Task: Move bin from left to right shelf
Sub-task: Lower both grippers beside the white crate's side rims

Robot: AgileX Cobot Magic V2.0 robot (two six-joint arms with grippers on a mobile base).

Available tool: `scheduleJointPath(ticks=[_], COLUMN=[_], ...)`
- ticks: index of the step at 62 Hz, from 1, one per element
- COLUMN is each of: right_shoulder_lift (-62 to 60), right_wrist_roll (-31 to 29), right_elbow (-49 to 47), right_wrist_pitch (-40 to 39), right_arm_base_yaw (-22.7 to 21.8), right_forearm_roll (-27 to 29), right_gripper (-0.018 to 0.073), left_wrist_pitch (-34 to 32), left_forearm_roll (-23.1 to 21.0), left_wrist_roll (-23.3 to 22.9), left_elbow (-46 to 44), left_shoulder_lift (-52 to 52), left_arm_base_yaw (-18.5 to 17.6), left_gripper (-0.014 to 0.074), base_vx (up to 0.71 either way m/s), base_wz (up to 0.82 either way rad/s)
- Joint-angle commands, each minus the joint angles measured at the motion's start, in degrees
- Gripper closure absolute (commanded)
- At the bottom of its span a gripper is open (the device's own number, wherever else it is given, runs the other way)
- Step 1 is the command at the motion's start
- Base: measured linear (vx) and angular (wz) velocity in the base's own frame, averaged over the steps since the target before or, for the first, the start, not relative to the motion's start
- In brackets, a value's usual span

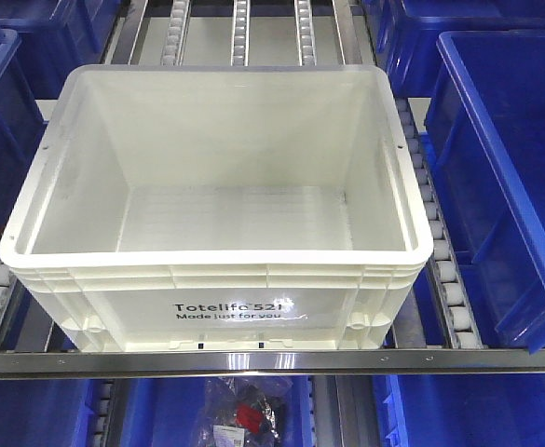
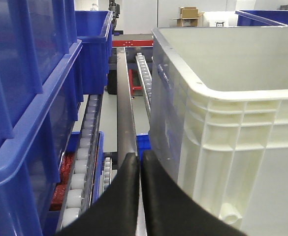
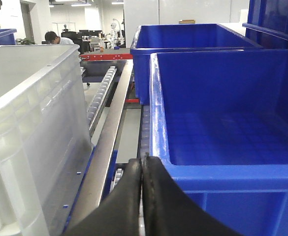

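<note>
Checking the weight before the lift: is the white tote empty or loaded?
Empty. The front-facing view looks straight down into the white tote and shows only its bare floor and inner walls, with nothing lying inside.

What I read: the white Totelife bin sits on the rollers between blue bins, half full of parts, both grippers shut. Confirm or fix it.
Not half full: the exterior front-facing view shows the bin empty, its floor bare. The rest stands: it sits on the rollers between blue bins, with the left gripper and right gripper shut.
</note>
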Motion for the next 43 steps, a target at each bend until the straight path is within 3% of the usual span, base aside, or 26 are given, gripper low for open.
scheduleJointPath(ticks=[1,43], right_shoulder_lift=[-0.53,-0.53], right_wrist_roll=[-0.2,-0.2], right_elbow=[0.6,0.6], right_wrist_pitch=[-4.15,-4.15], right_arm_base_yaw=[0.09,0.08], right_forearm_roll=[-0.05,-0.12], right_gripper=[0.0568,0.0568], left_wrist_pitch=[-4.49,-4.49], left_forearm_roll=[0.0,0.0], left_wrist_roll=[-0.54,-0.54], left_elbow=[-1.31,-1.31], left_shoulder_lift=[-0.49,-0.49], left_arm_base_yaw=[-0.35,-0.35], left_gripper=[0.0602,0.0602], base_vx=[0.0,0.0], base_wz=[0.0,0.0])
